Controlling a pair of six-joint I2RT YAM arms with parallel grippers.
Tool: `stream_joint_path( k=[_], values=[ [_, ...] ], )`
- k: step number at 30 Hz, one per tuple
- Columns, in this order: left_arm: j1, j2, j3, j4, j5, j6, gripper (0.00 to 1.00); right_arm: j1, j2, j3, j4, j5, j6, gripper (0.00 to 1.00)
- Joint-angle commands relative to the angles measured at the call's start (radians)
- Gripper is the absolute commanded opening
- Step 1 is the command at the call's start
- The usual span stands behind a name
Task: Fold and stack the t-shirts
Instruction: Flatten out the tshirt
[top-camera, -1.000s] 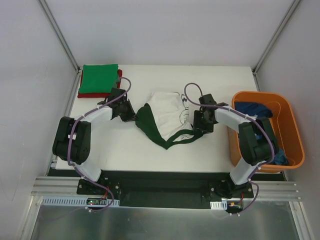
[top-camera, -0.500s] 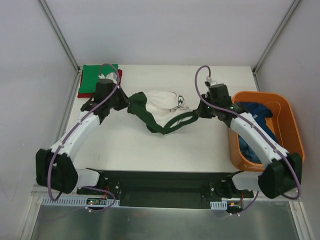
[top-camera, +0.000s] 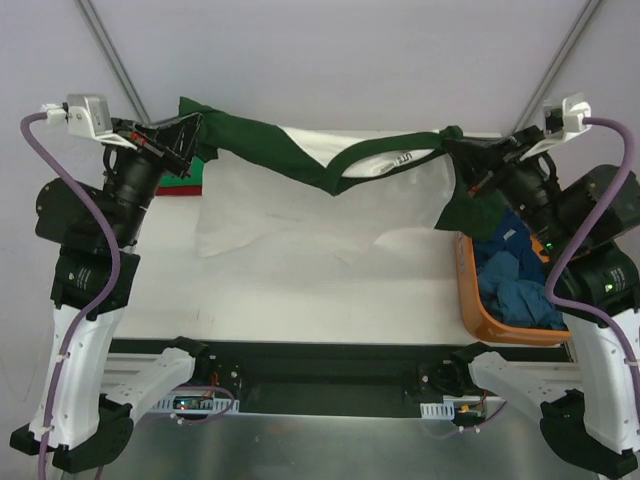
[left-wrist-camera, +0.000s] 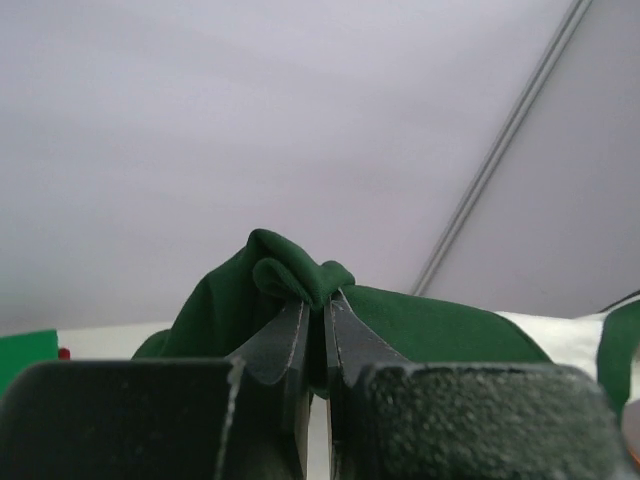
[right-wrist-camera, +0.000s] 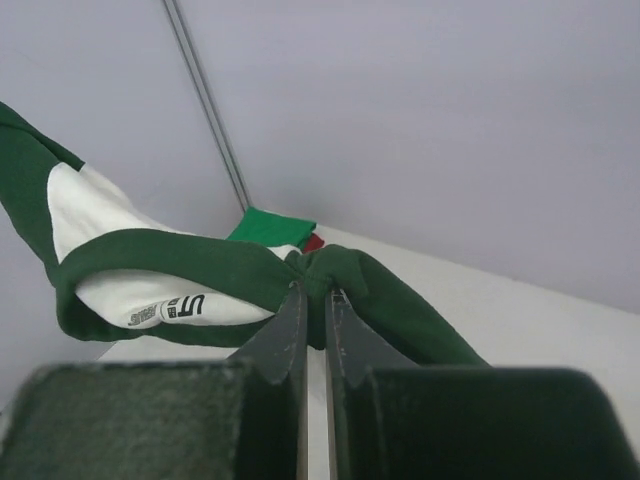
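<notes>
Left gripper (left-wrist-camera: 315, 318) is clamped right down on a bunched dark green sleeve, jaws nearly together with only cloth between them. The right gripper (right-wrist-camera: 312, 300) is pinched just as tight on the other green sleeve. Both are lifted high, and the white t-shirt (top-camera: 300, 195) is strung out between them over the far half of the table (top-camera: 300, 300). Over at the right edge sits the orange tub (top-camera: 467, 300), with crumpled blue tees (top-camera: 515, 290) heaped inside it, and the shirt's right sleeve dangles just over the tub's far left corner. The shirt itself shows a green collar sagging in the middle with a size label turned out, and its white body hangs down wrinkled; whether the hem touches the table I can't tell. At the far left corner a folded green tee (right-wrist-camera: 270, 225) lies on a red tee (right-wrist-camera: 312, 243).
</notes>
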Motion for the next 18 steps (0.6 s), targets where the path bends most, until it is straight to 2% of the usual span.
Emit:
stream_joint_path(
  k=[1,5,6,8,9,10,11,13,14,15,18],
  values=[
    [-0.005,0.160,0.076,0.045,-0.094,0.097,0.00,0.004,0.144,0.110,0.013,0.066,-0.108,0.01],
    [0.011,0.376,0.262,0.041,-0.201,0.187,0.00,-0.018,0.319,0.248,0.016,0.132,-0.182,0.01],
    [0.028,0.427,0.307,0.037,-0.212,0.190,0.00,-0.030,0.409,0.339,0.019,0.135,-0.187,0.01],
    [0.086,0.585,0.464,0.016,-0.130,0.139,0.00,-0.068,0.508,0.454,0.018,0.126,-0.190,0.01],
    [0.148,0.640,0.529,0.002,-0.095,0.109,0.00,-0.079,0.603,0.566,0.030,0.120,-0.199,0.01],
    [0.178,0.753,0.600,-0.014,-0.008,0.082,0.00,-0.096,0.646,0.629,0.039,0.115,-0.205,0.01],
    [0.199,0.806,0.751,-0.030,0.031,0.038,0.00,-0.101,0.686,0.680,0.056,0.111,-0.219,0.01],
    [0.230,0.925,0.887,-0.051,0.111,0.008,0.00,-0.107,0.757,0.768,0.132,0.108,-0.237,0.01],
    [0.232,0.955,1.003,-0.049,0.162,0.002,0.00,-0.105,0.764,0.770,0.172,0.114,-0.237,0.01],
    [0.232,0.976,1.056,-0.049,0.177,0.000,0.00,-0.107,0.761,0.764,0.252,0.111,-0.254,0.01],
    [0.233,0.997,1.131,0.014,0.193,-0.012,0.00,-0.108,0.732,0.744,0.356,0.101,-0.280,0.01]
  ],
)
